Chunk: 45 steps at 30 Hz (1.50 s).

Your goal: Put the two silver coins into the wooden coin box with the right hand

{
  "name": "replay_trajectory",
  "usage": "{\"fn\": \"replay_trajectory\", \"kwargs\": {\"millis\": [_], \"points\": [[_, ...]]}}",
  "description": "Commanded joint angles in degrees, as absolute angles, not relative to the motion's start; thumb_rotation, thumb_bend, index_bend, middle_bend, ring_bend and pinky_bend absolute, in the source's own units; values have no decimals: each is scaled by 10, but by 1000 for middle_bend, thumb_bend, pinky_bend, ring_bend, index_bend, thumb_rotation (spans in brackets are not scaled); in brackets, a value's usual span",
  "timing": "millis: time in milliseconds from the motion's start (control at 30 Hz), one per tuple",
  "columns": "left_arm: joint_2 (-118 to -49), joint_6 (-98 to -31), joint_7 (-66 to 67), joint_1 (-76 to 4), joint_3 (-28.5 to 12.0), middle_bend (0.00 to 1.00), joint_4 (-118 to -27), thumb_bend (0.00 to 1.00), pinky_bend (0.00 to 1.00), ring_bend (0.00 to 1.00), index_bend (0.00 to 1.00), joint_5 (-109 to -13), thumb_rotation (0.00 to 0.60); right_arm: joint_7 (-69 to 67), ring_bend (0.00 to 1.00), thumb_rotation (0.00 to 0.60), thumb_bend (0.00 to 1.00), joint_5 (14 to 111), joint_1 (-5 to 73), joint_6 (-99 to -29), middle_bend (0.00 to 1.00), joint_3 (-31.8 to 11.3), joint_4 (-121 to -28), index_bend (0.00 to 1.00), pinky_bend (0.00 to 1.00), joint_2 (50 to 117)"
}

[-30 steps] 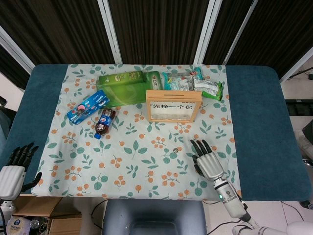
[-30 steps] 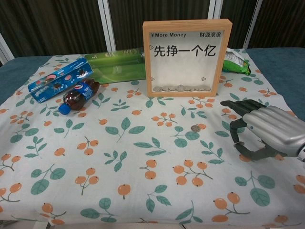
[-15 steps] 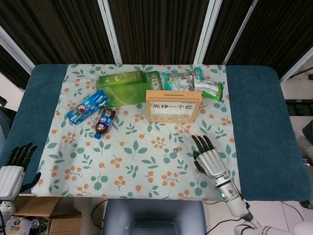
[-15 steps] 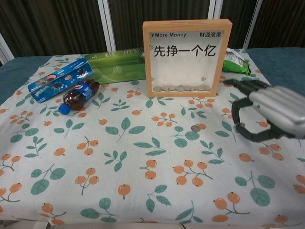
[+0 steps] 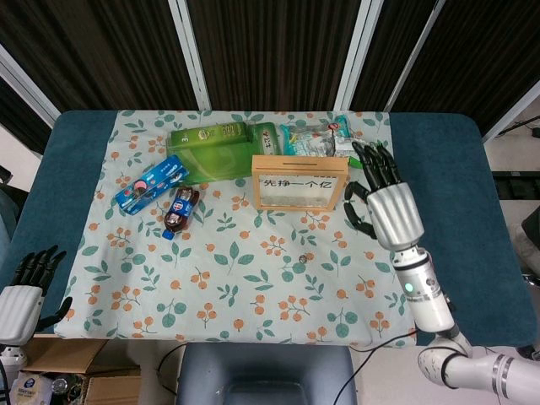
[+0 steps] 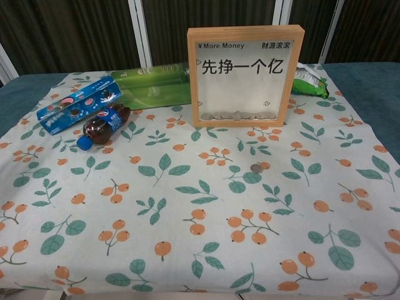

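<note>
The wooden coin box [image 5: 299, 181] [image 6: 245, 75] stands upright at the middle back of the floral cloth, with several coins [image 6: 237, 115] lying along its bottom behind the window. One silver coin [image 5: 302, 258] [image 6: 255, 168] lies on the cloth in front of the box. I see no second loose coin on the cloth. My right hand [image 5: 384, 198] is raised just right of the box, its thumb and index finger pinching a silver coin; the chest view does not show it. My left hand [image 5: 25, 287] rests open at the table's near left corner.
A green box [image 5: 221, 150] [image 6: 153, 87], a blue biscuit pack [image 5: 152, 182] [image 6: 78, 104] and a small cola bottle [image 5: 180, 210] [image 6: 103, 125] lie left of the coin box. Snack bags [image 5: 329, 139] [image 6: 309, 81] lie behind it to the right.
My right hand has lifted from the right edge of the cloth and moved away toward the box's right side, leaving the chest view. The coin on the cloth and left hand stayed put.
</note>
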State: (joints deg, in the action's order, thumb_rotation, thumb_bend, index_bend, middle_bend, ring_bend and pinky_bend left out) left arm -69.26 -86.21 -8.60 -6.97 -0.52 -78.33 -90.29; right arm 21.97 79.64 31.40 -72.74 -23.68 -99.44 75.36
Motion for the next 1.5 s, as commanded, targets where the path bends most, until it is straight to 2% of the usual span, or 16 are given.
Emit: {"fn": "replay_trajectory", "kwargs": {"millis": [33, 133, 300, 533, 933, 1500], "points": [[-692, -862, -88, -70, -5, 0, -783, 346, 0, 0, 0, -903, 600, 285, 0, 600, 597, 643, 394, -643, 62, -310, -1001, 754, 0, 727], [-693, -860, -89, -70, -4, 0, -783, 345, 0, 0, 0, -902, 600, 319, 0, 600, 596, 564, 438, -603, 67, -324, -968, 757, 0, 730], [-692, -858, -91, -70, -3, 0, -781, 345, 0, 0, 0, -902, 600, 339, 0, 600, 597, 464, 504, -528, 75, -324, -909, 760, 0, 735], [-693, -854, -90, -71, -2, 0, -783, 345, 0, 0, 0, -902, 600, 368, 0, 600, 597, 387, 576, -489, 79, -293, -837, 766, 0, 759], [-690, -854, -99, -70, -2, 0, -778, 347, 0, 0, 0, -899, 600, 370, 0, 600, 597, 348, 615, -480, 79, -238, -798, 775, 0, 777], [-687, -850, -114, -69, -5, 0, -770, 346, 0, 0, 0, -891, 600, 346, 0, 600, 597, 330, 647, -473, 82, -207, -768, 775, 0, 795]]}}
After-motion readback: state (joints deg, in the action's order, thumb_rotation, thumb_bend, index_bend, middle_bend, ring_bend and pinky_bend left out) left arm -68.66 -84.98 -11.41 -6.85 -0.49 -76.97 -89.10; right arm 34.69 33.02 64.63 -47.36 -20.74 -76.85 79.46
